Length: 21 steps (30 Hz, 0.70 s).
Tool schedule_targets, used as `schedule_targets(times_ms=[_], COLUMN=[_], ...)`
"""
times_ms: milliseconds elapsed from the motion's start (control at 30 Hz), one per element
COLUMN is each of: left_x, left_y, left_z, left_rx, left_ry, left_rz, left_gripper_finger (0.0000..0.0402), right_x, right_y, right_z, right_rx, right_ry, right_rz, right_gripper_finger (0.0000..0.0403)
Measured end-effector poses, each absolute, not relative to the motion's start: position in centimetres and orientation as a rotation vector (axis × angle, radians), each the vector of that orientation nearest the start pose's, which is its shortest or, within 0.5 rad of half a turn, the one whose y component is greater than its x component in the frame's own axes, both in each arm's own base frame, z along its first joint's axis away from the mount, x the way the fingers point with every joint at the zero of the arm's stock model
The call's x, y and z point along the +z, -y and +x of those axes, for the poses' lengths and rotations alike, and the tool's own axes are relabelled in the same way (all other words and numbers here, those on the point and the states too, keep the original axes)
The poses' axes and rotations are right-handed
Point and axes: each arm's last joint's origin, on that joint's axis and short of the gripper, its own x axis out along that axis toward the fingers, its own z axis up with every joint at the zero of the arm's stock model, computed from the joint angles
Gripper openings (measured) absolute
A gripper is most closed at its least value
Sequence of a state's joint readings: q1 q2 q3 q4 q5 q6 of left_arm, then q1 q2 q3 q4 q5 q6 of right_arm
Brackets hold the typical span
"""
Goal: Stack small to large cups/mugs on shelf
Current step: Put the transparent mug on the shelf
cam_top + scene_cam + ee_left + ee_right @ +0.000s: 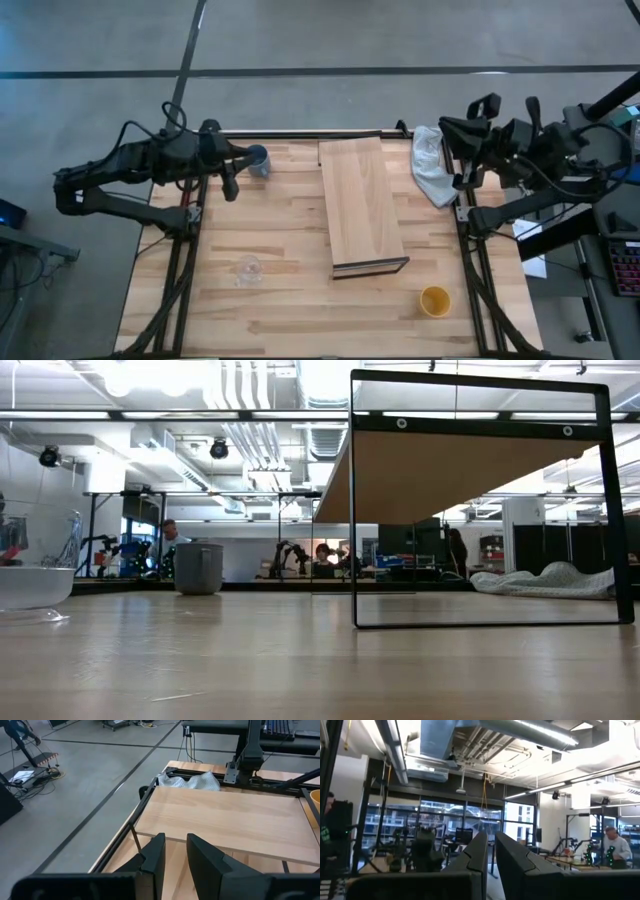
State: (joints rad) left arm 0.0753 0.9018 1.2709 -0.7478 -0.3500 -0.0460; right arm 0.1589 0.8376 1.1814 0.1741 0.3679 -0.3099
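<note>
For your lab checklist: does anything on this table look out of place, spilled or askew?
A crumpled white cloth lies bunched at the table's far right edge, beside the shelf. Otherwise nothing looks spilled or tipped; all three cups stand upright, apart.

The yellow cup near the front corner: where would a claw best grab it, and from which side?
Probably by the rim, coming straight down from above. The yellow cup stands upright with its mouth open to the camera, so one finger could go inside and one outside the wall. No handle shows, and nothing crowds it; the shelf stands apart. The right claw, at the table's far right corner, is the nearer one.
</note>
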Motion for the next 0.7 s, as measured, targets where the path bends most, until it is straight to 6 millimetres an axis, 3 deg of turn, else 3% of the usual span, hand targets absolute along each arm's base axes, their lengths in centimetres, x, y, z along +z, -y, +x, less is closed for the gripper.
schedule_targets(times_ms=[233,367,700], left_x=[41.9,41.8,41.0], left_y=[-2.1,-2.2,-2.2], left_z=[15.3,15.4,15.8], left_rx=[0.430,0.430,0.426], left_ry=[-0.372,-0.381,-0.417], left_rz=[0.009,0.017,0.047], left_gripper_finger=[0.0066,0.0066,0.0066], right_x=[51.0,52.1,53.6], right_y=[-1.3,-1.5,-1.7], right_z=[15.0,15.7,17.1], right_rx=[-0.284,-0.316,-0.329], right_ry=[0.492,0.483,0.501], right_rz=[-0.161,-0.278,-0.301], right_gripper_finger=[0.0029,0.0029,0.0029])
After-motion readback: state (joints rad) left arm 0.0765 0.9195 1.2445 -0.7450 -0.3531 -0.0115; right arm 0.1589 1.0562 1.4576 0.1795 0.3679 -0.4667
